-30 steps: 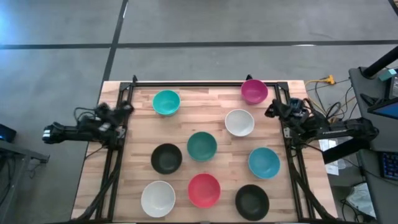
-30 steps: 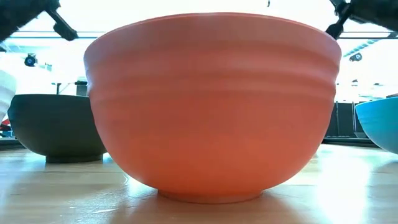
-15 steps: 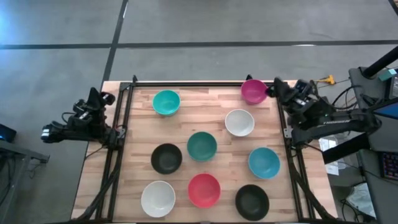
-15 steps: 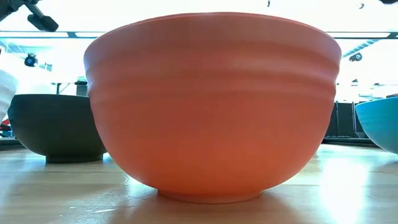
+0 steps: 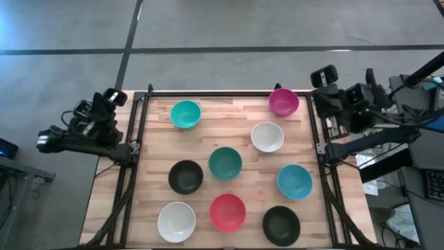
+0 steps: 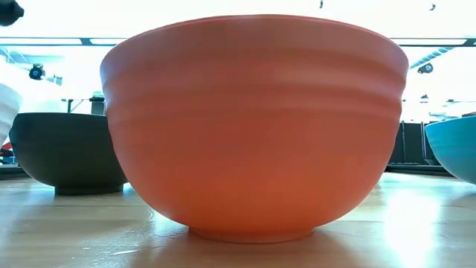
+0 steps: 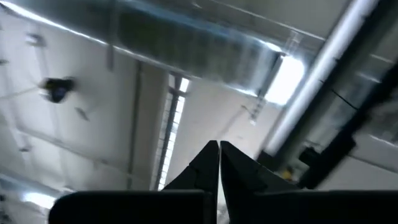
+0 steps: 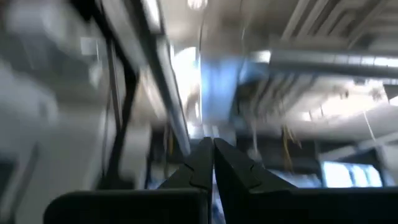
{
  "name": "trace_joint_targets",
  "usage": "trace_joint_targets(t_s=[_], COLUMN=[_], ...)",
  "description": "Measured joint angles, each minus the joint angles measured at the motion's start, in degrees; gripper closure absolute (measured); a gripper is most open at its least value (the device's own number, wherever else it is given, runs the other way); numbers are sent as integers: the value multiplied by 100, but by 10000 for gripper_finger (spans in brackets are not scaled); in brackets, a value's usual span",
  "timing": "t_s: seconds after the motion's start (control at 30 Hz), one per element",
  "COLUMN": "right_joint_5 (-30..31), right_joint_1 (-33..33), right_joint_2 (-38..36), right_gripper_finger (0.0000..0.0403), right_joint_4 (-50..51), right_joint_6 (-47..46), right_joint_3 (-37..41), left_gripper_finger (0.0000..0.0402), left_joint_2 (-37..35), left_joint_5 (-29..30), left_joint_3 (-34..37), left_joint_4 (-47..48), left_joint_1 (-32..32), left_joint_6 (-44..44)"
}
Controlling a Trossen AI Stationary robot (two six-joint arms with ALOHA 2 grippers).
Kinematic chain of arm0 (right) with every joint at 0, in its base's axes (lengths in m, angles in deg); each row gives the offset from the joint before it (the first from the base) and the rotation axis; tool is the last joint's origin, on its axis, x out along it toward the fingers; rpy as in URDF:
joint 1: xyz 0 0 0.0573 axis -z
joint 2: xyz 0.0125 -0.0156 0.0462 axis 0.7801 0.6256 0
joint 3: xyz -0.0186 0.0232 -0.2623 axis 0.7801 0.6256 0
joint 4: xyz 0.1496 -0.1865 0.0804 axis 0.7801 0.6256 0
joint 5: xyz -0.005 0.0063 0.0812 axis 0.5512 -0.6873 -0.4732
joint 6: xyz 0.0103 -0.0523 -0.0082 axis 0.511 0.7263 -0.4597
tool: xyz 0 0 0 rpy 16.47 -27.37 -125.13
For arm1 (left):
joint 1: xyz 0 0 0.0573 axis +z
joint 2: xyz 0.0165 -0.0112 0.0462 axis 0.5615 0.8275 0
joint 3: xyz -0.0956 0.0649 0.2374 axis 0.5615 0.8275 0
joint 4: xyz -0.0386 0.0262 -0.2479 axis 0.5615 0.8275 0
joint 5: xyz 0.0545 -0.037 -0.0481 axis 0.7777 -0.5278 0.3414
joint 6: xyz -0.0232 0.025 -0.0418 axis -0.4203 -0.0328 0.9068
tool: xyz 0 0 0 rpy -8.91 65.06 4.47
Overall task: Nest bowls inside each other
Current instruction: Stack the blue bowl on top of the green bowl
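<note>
Nine bowls stand apart on their bases on the wooden table. In the high view: teal bowl, magenta bowl, white bowl, second teal bowl, black bowl, blue bowl, second white bowl, red bowl, second black bowl. The red bowl fills the low view. My left gripper is off the table's far left corner, my right gripper off its far right corner. Both point up at the ceiling, shut and empty.
A black frame runs along the table's far edge and down both sides. Cables and equipment crowd the floor to the right of the table. Bare wood shows between the bowls.
Both arms have swung back from the table and tipped their grippers upward. The left gripper has gone up. The right gripper has gone up and toward the far right corner. Their dark tips have left the low view. No bowl has moved.
</note>
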Motion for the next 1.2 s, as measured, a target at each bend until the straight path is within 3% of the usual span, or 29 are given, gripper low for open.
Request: trace_joint_targets(t_s=[0.1,0.27,0.37,0.57,0.67,0.9,1.03,1.2], right_joint_5=[314,1909,3243,6657,7583,7451,6198,4278], right_joint_1=[-222,-790,-1220,-2111,-2358,-2421,-2416,-2178], right_joint_2=[47,180,322,561,637,778,869,937], right_gripper_finger=[394,394,394,394,394,394,394,394], right_joint_4=[1712,3815,4784,6332,6991,8965,9987,10618], right_joint_6=[617,913,1031,794,421,-1569,-2813,-3788], right_joint_3=[-642,-1601,-2007,-2372,-2369,-2357,-2352,-2352], left_gripper_finger=[402,402,402,402,402,402,402,402], left_joint_2=[430,869,1069,1354,1604,2005,2193,2310], left_joint_5=[-656,-821,-832,-470,-189,299,333,328], left_joint_3=[-587,-1698,-2446,-4122,-4822,-5719,-5774,-5761], left_joint_4=[328,1506,3158,7185,8749,11233,11871,11849], left_joint_1=[0,0,-3,-3,1,-2,2,0], left_joint_6=[4,-97,-302,-342,-342,-492,-462,-463])
